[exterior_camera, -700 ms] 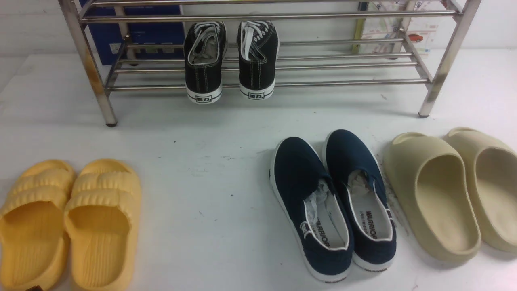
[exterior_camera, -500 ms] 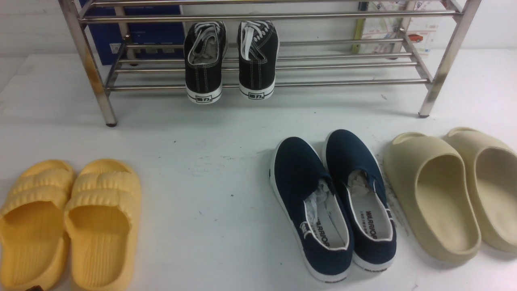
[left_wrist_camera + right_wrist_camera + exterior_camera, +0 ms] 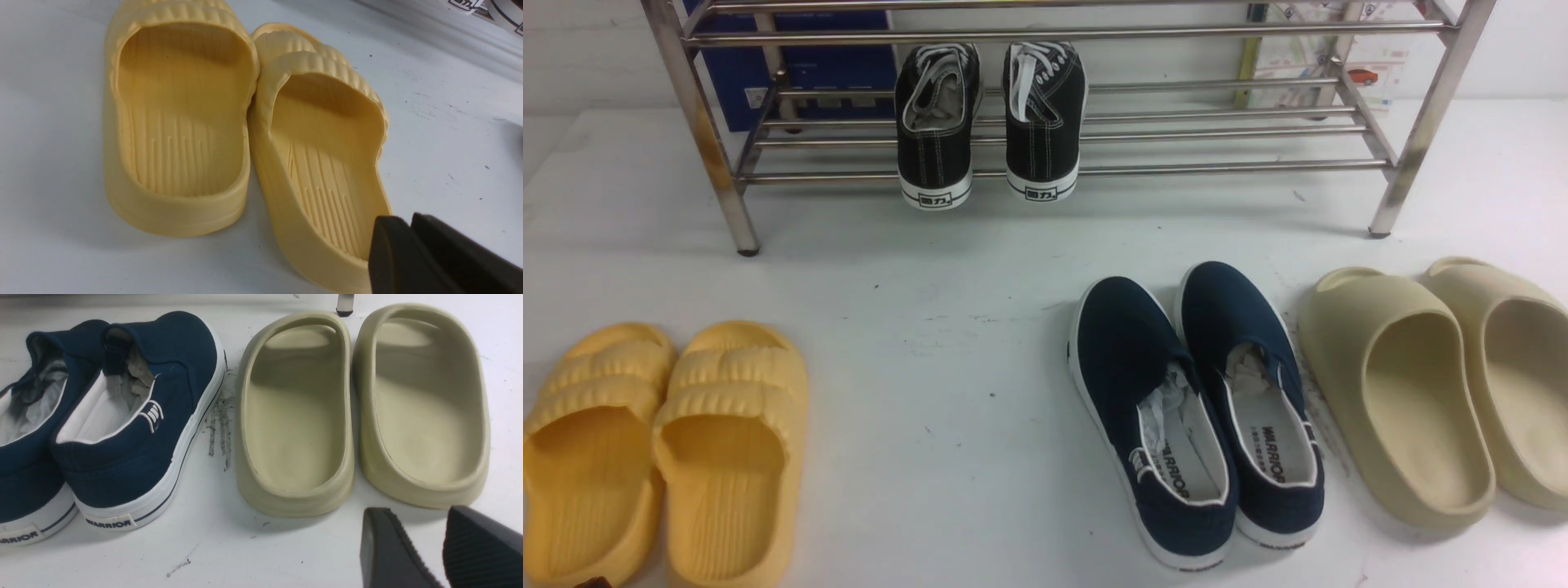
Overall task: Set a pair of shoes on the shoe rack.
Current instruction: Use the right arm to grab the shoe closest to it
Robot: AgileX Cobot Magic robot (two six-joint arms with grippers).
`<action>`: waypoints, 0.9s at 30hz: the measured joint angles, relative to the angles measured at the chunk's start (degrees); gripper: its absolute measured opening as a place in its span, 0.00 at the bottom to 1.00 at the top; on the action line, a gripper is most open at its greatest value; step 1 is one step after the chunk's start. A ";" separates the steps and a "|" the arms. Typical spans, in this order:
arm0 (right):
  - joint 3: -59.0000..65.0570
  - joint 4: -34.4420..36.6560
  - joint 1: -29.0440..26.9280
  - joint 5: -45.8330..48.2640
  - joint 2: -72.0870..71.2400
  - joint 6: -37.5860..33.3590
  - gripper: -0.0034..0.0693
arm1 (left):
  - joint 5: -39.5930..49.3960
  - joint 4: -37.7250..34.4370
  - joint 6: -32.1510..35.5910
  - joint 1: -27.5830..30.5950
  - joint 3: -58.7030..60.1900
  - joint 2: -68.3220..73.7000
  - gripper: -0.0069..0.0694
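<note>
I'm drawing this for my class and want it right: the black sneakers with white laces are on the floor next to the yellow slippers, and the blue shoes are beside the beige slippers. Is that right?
Not quite: the black sneakers are up on the bottom shelf of the shoe rack, as the front view shows. The rest of what you said is right.

The kind of place cannot be told for certain. A steel-tube shoe rack [image 3: 1062,170] stands on a smooth white surface [image 3: 915,474] marked with dark scuffs, close to a white wall [image 3: 1160,61]. Black lace-up sneakers [image 3: 935,122] sit on its lower shelf, and foam slippers [image 3: 723,457] lie in front, as in a home entryway or a staged setup.
</note>
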 joint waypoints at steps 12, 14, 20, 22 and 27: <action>0.59 12.17 0.00 -7.26 0.00 5.61 0.39 | 0.00 0.00 0.00 0.00 0.00 0.00 0.19; 0.59 20.84 0.00 -11.43 0.00 8.49 0.39 | 0.00 0.00 0.00 0.00 0.00 0.00 0.20; -2.28 25.71 0.00 -8.44 0.39 9.00 0.33 | 0.00 0.00 0.00 0.00 0.00 0.00 0.20; -10.79 24.49 0.00 1.97 5.27 7.60 0.27 | 0.00 0.00 0.00 0.00 0.00 0.00 0.21; -29.94 16.37 0.00 24.28 22.94 4.12 0.18 | 0.00 -0.06 0.00 0.00 0.00 0.00 0.21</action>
